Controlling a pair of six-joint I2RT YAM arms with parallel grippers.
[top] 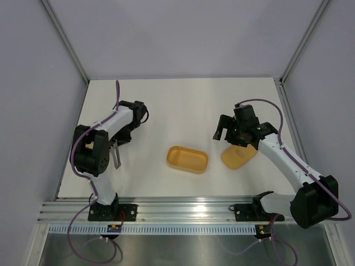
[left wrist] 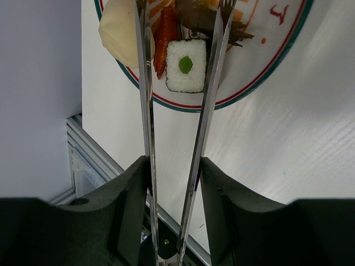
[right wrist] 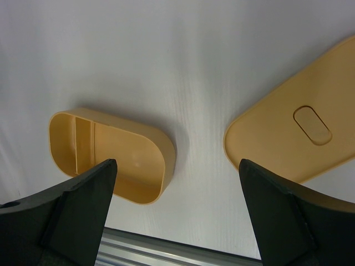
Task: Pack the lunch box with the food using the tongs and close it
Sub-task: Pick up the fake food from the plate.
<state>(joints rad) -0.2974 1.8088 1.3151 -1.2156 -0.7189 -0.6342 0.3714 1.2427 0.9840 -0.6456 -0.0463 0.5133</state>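
My left gripper [left wrist: 175, 166] is shut on the silver tongs [left wrist: 145, 111]. Their two arms reach over a patterned-rim plate [left wrist: 266, 72] and straddle a white rice roll with a green centre [left wrist: 186, 65]. More food lies beside it: an orange-red piece [left wrist: 167, 33], a whitish piece [left wrist: 119, 33] and a brown piece [left wrist: 202, 16]. In the top view the tongs' joined end [top: 117, 159] sticks out below the left gripper [top: 118, 142], and the arm hides the plate. The yellow-orange lunch box [top: 187, 159] stands open mid-table, with its lid [top: 238, 156] flat to its right. My right gripper [right wrist: 177, 166] hangs open between them.
The aluminium rail [top: 183, 208] runs along the table's near edge, close behind the tongs' joined end. White walls and frame posts [top: 66, 44] bound the left, right and far sides. The box has an inner divider [right wrist: 83, 138] at one end.
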